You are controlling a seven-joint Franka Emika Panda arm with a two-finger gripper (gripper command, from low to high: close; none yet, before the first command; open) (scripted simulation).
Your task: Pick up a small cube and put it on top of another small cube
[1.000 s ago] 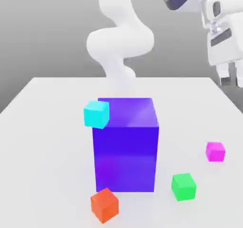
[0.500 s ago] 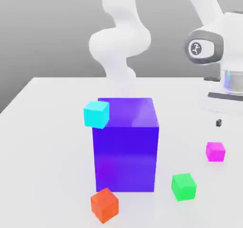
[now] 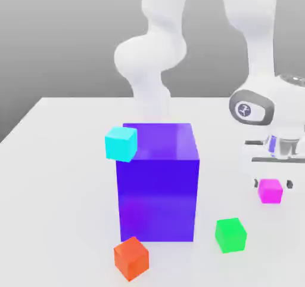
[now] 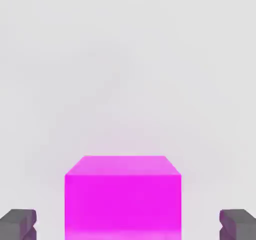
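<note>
I had the gripper (image 4: 128, 226) down over the magenta cube (image 4: 122, 199), which sat between my fingers (image 4: 17, 223); they stood apart, clear of both sides. It looked rigid, light and smooth, so I'd pinch its flat opposite faces mid-height.

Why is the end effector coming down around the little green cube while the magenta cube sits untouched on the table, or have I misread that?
One thing is off: the colours are swapped. In the hand view the end effector straddles the magenta cube, a finger on each side with gaps. The exterior view shows the green cube sitting untouched on the table.
</note>
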